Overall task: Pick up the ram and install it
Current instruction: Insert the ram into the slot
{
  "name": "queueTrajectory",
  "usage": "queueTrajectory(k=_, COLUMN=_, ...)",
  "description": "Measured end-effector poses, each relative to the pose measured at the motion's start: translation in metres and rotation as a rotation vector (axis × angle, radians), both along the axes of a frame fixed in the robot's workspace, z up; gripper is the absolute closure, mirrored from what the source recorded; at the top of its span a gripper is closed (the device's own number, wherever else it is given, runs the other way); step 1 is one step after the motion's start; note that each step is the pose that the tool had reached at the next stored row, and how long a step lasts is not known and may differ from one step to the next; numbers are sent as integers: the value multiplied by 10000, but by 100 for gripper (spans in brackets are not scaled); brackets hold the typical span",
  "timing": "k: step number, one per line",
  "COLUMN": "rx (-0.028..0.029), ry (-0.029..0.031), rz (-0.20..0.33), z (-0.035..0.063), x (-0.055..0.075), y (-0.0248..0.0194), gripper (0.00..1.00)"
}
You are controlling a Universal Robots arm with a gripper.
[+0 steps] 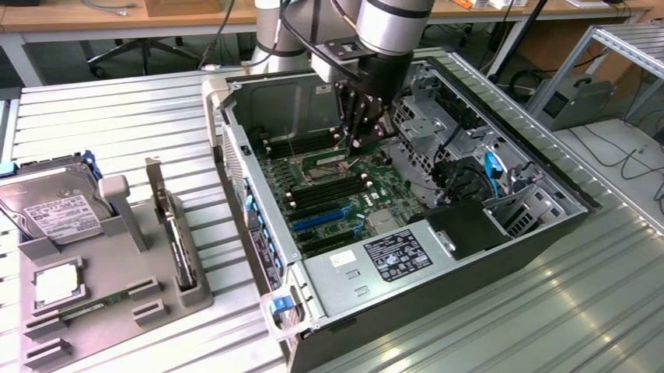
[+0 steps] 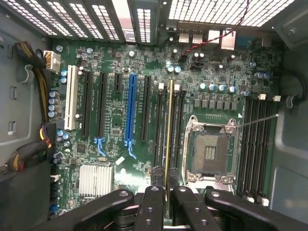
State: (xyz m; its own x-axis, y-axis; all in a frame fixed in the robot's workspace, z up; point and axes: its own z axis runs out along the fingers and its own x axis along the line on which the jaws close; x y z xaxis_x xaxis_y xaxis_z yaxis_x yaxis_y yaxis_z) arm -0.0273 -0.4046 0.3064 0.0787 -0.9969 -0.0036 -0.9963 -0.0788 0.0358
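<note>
wrist view: fingers [image 2: 151, 208] clamped on ram [image 2: 169, 125], edge-on between them, along memory slots [image 2: 180, 130].

The ram [image 2: 169, 134] stands upright over the motherboard [image 2: 115, 120], beside the socket [image 2: 210, 153].

Bare grey sheet metal, matt, for the case [image 1: 311, 101]. Ribbed metal with a dull sheen for the table [image 1: 124, 124]. Green lacquered motherboard [image 2: 115, 120], faintly glossy, with a finned silver metal heatsink [image 2: 96, 180]. Matt black on the gripper [image 2: 167, 192]. Smooth yellowish edge on the ram [image 2: 168, 125]. Matt grey plastic holder [image 1: 124, 268]. Shiny metal drive [image 1: 47, 190] with a white paper label.
</note>
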Motion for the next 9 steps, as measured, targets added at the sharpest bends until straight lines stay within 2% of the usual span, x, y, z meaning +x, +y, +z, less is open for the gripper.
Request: queueTrajectory(k=9, rx=5, ry=0, rz=-132, z=-132, x=0, y=1, gripper=86)
